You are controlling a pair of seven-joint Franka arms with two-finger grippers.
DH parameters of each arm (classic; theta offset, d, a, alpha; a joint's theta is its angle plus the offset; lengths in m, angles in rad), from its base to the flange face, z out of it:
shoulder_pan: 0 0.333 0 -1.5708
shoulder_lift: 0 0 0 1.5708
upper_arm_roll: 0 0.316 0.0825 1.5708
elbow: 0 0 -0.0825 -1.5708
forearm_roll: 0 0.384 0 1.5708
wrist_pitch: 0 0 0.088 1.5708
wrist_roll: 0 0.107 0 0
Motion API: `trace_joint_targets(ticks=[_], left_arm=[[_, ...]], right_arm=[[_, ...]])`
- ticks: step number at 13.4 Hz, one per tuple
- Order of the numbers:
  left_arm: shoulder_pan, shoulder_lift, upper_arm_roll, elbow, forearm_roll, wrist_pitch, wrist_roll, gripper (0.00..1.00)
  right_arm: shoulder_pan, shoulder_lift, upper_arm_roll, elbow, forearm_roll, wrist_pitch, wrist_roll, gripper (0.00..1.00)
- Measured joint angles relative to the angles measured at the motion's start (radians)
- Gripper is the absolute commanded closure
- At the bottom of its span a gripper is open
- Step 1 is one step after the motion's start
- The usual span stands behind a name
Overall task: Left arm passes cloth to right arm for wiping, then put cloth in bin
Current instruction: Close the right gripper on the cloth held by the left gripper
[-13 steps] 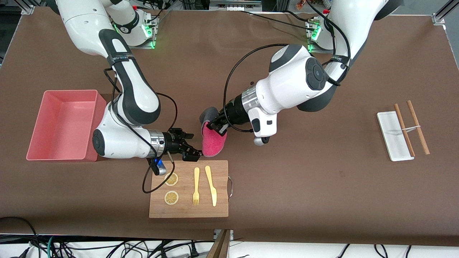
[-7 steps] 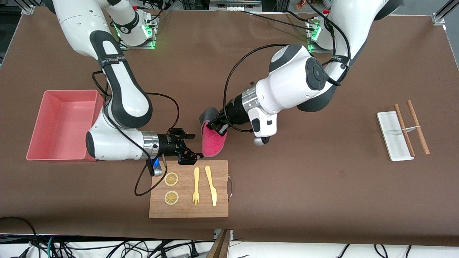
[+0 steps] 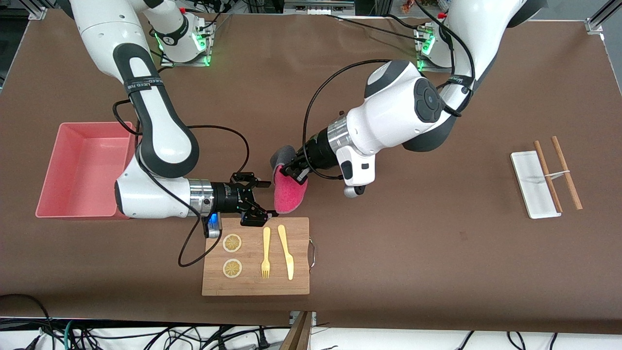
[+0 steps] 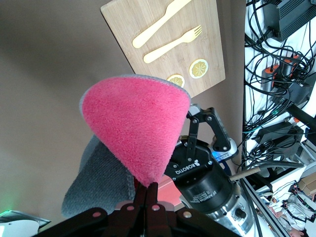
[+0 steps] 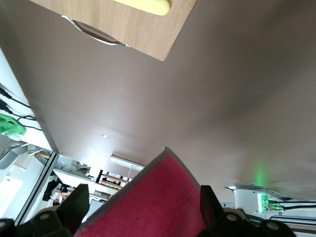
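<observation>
Left gripper (image 3: 293, 174) pinched shut on soft magenta-pink microfibre cloth (image 3: 288, 193), dangling it free for handover (midair). Right gripper (image 3: 265, 199) spread wide, straddling cloth's edge, nothing gripped.

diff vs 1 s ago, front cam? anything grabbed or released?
The right gripper rose from the cutting board's edge and turned level, open fingers now either side of the cloth's hanging edge; its elbow swung toward the bin. Nothing grabbed or released. The left gripper stays shut on the cloth, unmoved; table items unchanged.
</observation>
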State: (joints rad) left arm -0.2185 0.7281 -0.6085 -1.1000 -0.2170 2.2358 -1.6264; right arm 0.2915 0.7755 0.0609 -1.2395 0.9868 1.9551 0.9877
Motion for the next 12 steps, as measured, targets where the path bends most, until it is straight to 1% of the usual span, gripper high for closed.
trace_joint_targets(ticks=[2, 3, 4, 5, 7, 9, 12], left_arm=[[0.000, 0.000, 0.000, 0.000, 0.000, 0.000, 0.000, 1.00], [0.000, 0.000, 0.000, 0.000, 0.000, 0.000, 0.000, 1.00], [0.000, 0.000, 0.000, 0.000, 0.000, 0.000, 0.000, 1.00], [0.000, 0.001, 0.000, 0.000, 0.000, 0.000, 0.000, 1.00], [0.000, 0.001, 0.000, 0.000, 0.000, 0.000, 0.000, 1.00], [0.000, 0.001, 0.000, 0.000, 0.000, 0.000, 0.000, 1.00], [0.000, 0.003, 0.000, 0.000, 0.000, 0.000, 0.000, 1.00]], right_arm=[[0.004, 0.009, 0.001, -0.009, 0.000, 0.000, 0.000, 0.01], [0.007, 0.013, 0.002, -0.009, 0.000, 0.000, 0.000, 0.10], [0.009, 0.016, 0.002, -0.009, 0.000, 0.000, 0.000, 0.36], [0.012, 0.017, 0.002, -0.009, 0.000, 0.000, 0.000, 0.47], [0.014, 0.017, 0.002, -0.009, 0.000, 0.000, 0.000, 0.47], [0.014, 0.017, 0.002, -0.010, 0.001, -0.012, 0.000, 0.58], [0.016, 0.017, 0.004, -0.015, 0.003, -0.044, 0.009, 0.58]])
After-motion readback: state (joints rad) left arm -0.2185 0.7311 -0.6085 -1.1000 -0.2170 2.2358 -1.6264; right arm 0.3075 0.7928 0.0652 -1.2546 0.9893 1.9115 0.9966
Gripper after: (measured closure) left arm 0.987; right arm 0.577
